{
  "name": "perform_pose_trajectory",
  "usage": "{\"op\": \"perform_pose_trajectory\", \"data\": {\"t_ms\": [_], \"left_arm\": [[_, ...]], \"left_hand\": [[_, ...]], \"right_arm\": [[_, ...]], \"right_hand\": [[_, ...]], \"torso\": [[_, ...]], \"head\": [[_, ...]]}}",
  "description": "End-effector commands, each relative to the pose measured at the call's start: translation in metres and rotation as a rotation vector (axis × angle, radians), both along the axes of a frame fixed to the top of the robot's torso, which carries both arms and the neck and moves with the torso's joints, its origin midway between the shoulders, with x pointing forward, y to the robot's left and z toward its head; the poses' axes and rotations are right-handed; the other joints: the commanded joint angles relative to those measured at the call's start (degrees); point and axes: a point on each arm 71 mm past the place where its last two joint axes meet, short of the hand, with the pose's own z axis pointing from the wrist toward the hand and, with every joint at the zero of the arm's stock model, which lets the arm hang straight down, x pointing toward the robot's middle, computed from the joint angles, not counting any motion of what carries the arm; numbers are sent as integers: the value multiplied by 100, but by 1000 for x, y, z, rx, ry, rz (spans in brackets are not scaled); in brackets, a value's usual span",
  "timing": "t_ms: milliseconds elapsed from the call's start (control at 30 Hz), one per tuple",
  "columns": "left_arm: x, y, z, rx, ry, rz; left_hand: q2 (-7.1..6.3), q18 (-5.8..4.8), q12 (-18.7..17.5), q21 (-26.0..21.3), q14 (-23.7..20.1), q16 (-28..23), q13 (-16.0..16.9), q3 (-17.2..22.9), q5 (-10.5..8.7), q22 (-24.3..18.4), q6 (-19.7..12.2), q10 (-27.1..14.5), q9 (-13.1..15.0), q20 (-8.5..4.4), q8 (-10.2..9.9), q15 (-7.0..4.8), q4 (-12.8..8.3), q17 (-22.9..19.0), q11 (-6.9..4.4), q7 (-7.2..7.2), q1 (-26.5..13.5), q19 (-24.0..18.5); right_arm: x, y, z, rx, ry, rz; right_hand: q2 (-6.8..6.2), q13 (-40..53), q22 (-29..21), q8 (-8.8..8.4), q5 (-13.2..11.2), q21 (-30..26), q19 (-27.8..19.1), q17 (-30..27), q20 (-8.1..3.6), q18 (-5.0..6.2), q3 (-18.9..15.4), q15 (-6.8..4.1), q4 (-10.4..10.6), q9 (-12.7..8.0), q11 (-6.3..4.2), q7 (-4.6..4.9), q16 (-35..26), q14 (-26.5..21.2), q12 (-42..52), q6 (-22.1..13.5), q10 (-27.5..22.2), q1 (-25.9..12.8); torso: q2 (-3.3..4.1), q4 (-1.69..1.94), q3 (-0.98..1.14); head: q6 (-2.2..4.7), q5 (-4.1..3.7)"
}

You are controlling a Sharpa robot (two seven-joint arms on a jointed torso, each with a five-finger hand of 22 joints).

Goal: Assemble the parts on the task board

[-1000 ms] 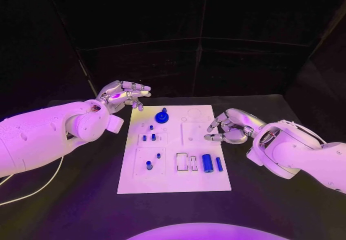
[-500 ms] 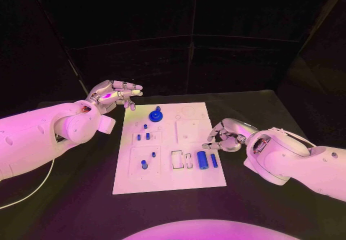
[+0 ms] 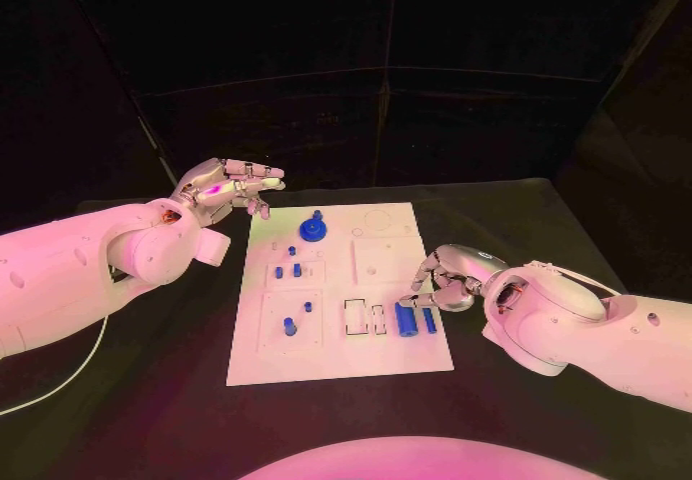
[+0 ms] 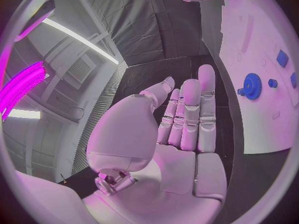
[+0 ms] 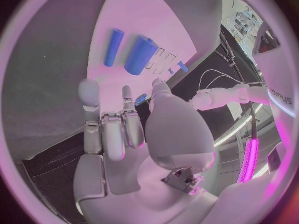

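The fat blue plastic cylinder lies on its side near the right edge of the white rectangular task board, a slimmer blue rod just beside it. It looks light, stiff and smooth, likely to roll; pinch across its middle. The right robot hand hovers just beside them, fingers apart, holding nothing. The left robot hand is empty, fingers loosely spread, beyond the board's far left corner over the black surface.
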Motion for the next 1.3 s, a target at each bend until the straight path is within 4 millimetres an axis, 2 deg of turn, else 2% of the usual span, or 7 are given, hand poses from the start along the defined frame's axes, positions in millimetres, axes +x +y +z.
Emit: {"op": "perform_pose_trajectory", "data": {"t_ms": [33,667,967,1200,1300], "left_arm": [[-1,0,1,-3,-4,-11],[-1,0,1,-2,-1,-12],[-1,1,1,-1,1,-11],[-1,1,1,-1,2,-13],[-1,2,1,-1,3,-13]], "left_hand": [[13,74,8,-23,-31,-8,10,-43,-13,-7,-36,-38,-2,0,-21,2,-4,-6,15,15,23,-35],[19,75,21,-27,-33,-3,11,-54,-13,-11,-38,-44,-1,2,-15,3,-1,-11,15,15,20,-33],[23,75,23,-28,-35,-4,11,-52,-13,-12,-38,-46,-1,2,-14,2,-3,-16,14,13,25,-33],[23,75,23,-28,-35,-4,11,-52,-13,-12,-38,-46,-1,2,-14,2,-3,-16,14,13,25,-33],[23,75,23,-28,-35,-4,11,-52,-13,-12,-38,-46,-1,2,-14,2,-3,-16,14,13,25,-33]], "right_arm": [[-1,1,-3,-55,15,14],[-10,12,-21,-120,69,56],[-8,13,-28,-141,94,59],[-7,20,-34,-143,106,76],[-8,23,-35,-136,103,78]], "right_hand": [[-1,508,16,53,-41,37,41,941,7,-111,-20,-13,41,22,-27,-22,21,485,28,19,74,25],[-14,526,67,162,-165,64,52,957,-11,-118,-140,-33,67,75,-51,-50,28,487,22,39,80,-89],[-1,521,80,182,-174,70,55,956,-13,-120,-146,-36,67,84,-56,-55,28,487,17,51,77,-103],[69,514,88,221,-170,73,52,956,-20,-121,-131,-45,48,105,-65,-66,28,486,4,57,70,-59],[182,527,97,267,-41,79,50,959,-30,-121,-99,-54,18,129,-77,-76,29,486,2,57,75,72]], "torso": [[2,-2,2],[5,-1,6],[4,-1,4],[8,5,5],[9,6,4]], "head": [[-5,-8],[-32,46],[-40,56],[-46,52],[-51,57]]}}
